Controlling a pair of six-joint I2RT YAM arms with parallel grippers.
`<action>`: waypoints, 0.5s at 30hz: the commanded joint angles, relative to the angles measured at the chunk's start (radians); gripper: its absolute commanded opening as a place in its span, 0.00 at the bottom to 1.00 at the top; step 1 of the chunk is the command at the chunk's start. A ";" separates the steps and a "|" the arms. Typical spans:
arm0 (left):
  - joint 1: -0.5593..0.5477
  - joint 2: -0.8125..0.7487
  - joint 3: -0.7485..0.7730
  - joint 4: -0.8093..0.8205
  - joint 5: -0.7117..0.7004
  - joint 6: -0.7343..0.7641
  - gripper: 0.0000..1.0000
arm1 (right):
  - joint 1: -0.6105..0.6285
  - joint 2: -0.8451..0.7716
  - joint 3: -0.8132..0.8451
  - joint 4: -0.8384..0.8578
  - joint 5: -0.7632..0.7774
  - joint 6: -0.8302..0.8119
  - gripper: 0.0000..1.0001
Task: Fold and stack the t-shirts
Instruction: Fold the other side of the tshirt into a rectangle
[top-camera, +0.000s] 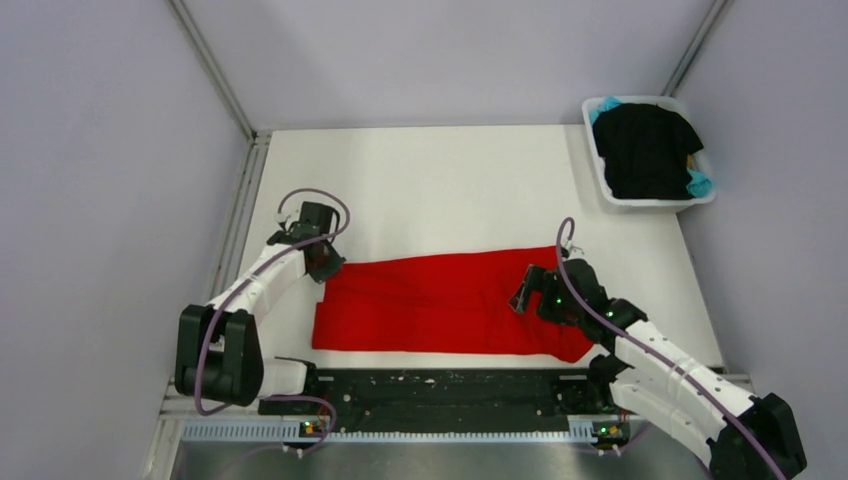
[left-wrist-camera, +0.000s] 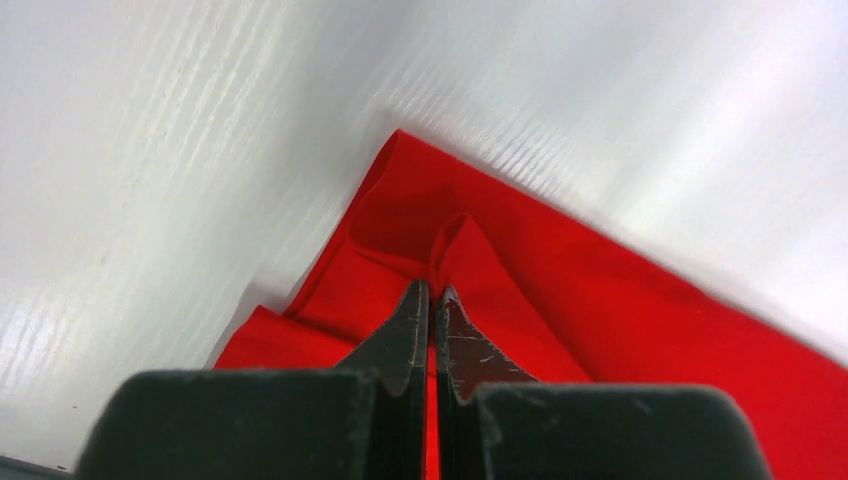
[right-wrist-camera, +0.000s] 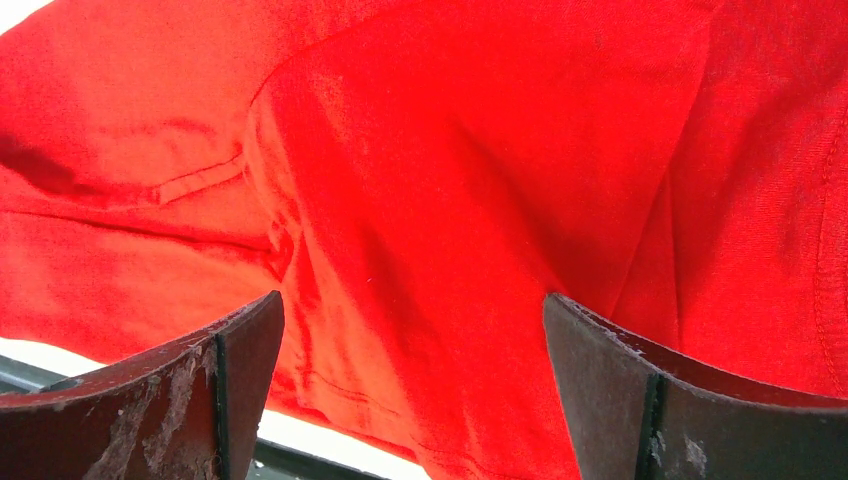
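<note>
Top external view: the red t-shirt lies across the near half of the table, its long axis running left to right. The left gripper pinches the far-left corner, fingers together on a pleat. The right gripper hangs over the right end, fingers apart.

White table, white tub — far-right corner
</note>
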 joint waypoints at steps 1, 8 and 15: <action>0.005 0.021 0.075 -0.037 -0.055 0.018 0.00 | 0.012 0.001 0.001 0.001 0.020 -0.012 0.98; 0.006 0.064 0.166 -0.045 -0.055 0.047 0.00 | 0.012 0.007 0.000 0.001 0.021 -0.014 0.99; 0.004 0.072 0.257 -0.010 0.012 0.103 0.00 | 0.012 0.012 -0.010 0.001 0.017 -0.010 0.99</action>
